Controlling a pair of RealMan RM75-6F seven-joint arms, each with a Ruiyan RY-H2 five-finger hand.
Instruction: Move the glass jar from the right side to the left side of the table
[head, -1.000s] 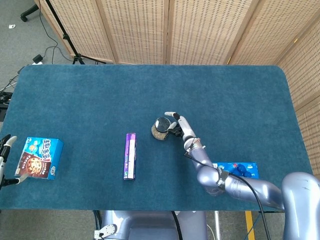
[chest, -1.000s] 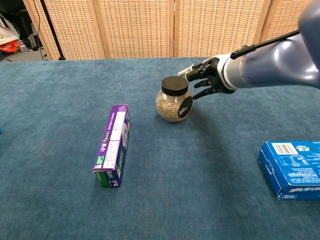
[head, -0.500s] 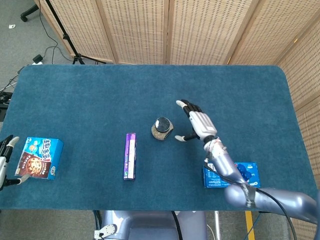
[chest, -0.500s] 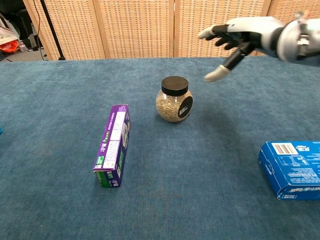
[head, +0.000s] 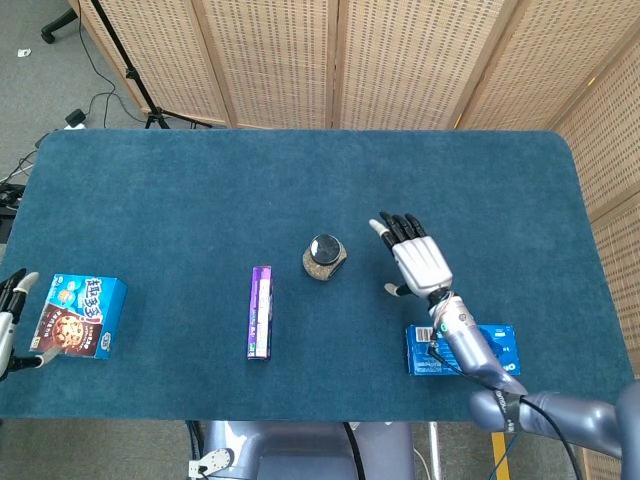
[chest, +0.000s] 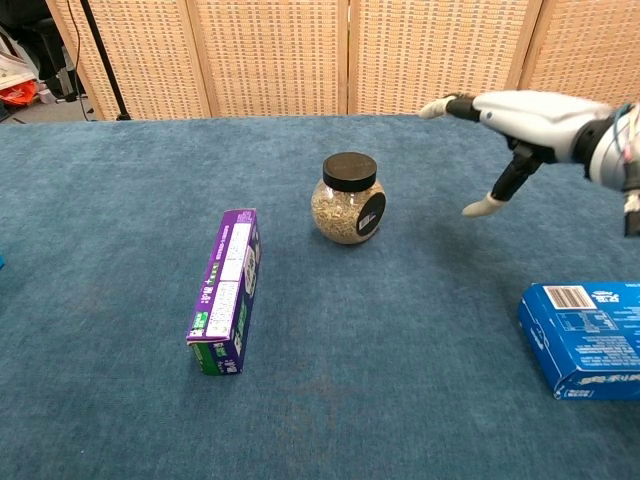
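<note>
At the far left edge of the head view, the left hand (head: 10, 300) hangs over the bench (head: 200, 190). Only part of it shows, with its fingers apart, and it holds nothing. Just beside it lies one blue cookie box (head: 82, 316), flat, made of card. Next comes one long purple box (head: 260, 312), thin and straight, lying on its side.

Near the middle stands the glass jar (chest: 347, 200). It is round and clear, full of small tan grains, with a flat black lid and a black round label. It stands upright on the bench by itself. Nothing touches it.

To the right of the jar, and apart from it, is the right hand (chest: 520, 115). It is white and smooth with dark fingers. It is up in the air, wide open, fingers spread, holding nothing.

Last, at the right, lies one more blue box (chest: 585, 338), flat.

The bench top is dark blue and fuzzy like carpet. Behind it stand woven tan screens (head: 340, 60).
</note>
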